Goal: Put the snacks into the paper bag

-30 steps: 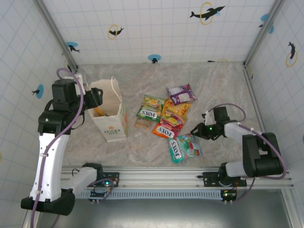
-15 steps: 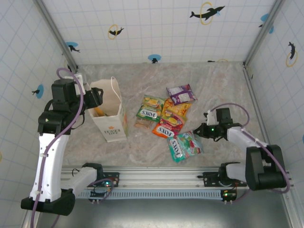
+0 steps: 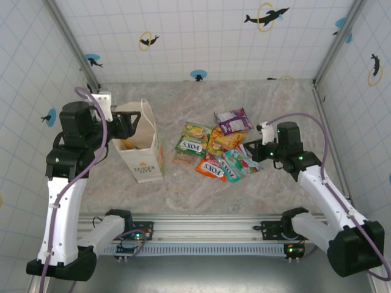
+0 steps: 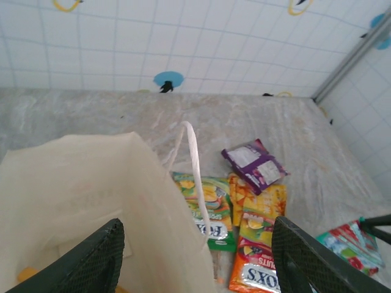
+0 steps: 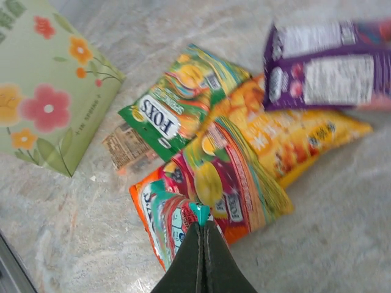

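Right gripper (image 5: 202,231), pinched shut, holds the teal packet (image 5: 166,223) by a corner at its fingertips.

The black-and-white left arm (image 3: 61,201) stands tall from its base, elbow bent. The left gripper (image 3: 126,124) points right, jaws spread wide. The right arm (image 3: 324,189) reaches forward and leftward, and the right gripper (image 3: 249,152) is pinched tight on the edge of a flat teal snack packet (image 3: 237,165).
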Motion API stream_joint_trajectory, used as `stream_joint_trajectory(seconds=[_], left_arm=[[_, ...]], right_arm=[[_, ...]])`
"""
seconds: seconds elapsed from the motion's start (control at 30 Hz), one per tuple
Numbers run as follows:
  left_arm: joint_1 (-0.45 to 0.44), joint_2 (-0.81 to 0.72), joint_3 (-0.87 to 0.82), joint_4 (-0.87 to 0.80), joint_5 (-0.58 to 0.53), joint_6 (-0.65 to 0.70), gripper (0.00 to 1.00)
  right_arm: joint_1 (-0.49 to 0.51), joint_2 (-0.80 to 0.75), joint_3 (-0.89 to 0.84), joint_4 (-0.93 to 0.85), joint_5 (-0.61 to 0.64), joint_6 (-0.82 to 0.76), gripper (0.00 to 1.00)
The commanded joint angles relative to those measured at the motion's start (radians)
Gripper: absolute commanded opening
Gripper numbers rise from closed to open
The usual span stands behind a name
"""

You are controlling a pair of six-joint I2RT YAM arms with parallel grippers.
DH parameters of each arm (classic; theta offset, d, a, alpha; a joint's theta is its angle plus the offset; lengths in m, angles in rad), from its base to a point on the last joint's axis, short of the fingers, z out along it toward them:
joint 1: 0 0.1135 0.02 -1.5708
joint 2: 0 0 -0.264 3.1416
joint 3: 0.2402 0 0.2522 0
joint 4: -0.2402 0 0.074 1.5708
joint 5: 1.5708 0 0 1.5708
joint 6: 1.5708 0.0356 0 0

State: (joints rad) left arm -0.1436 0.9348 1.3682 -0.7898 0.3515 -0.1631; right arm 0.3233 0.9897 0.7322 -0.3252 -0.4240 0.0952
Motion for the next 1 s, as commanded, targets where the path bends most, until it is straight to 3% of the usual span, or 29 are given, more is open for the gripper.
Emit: stream_joint_trajectory(seconds=[0.0, 0.23, 0.47, 0.67, 0.87, 0.97], left_arm=[[0.004, -0.011, 0.017, 0.032, 0.091, 0.058, 0.65], [0.005, -0.016, 0.042, 0.039, 0.081, 0.075, 0.67], [0.004, -0.016, 0.016, 0.028, 0.217, 0.173, 0.67], [0.005, -0.041, -0.071, 0.055, 0.372, 0.305, 0.61], [0.005, -0.060, -0.138, 0.046, 0.531, 0.463, 0.64], [0.004, -0.057, -0.166, 0.042, 0.560, 0.495, 0.66]], right_arm=[[0.059, -0.020, 0.097, -0.016, 0.082, -0.098, 0.00], [0.199, 0.004, 0.229, -0.007, 0.156, -0.176, 0.00], [0.288, 0.073, 0.346, 0.015, 0.164, -0.282, 0.00], [0.323, 0.134, 0.422, 0.032, 0.058, -0.361, 0.00], [0.370, 0.178, 0.466, 0.064, -0.053, -0.408, 0.00], [0.401, 0.194, 0.484, 0.078, -0.076, -0.419, 0.00]])
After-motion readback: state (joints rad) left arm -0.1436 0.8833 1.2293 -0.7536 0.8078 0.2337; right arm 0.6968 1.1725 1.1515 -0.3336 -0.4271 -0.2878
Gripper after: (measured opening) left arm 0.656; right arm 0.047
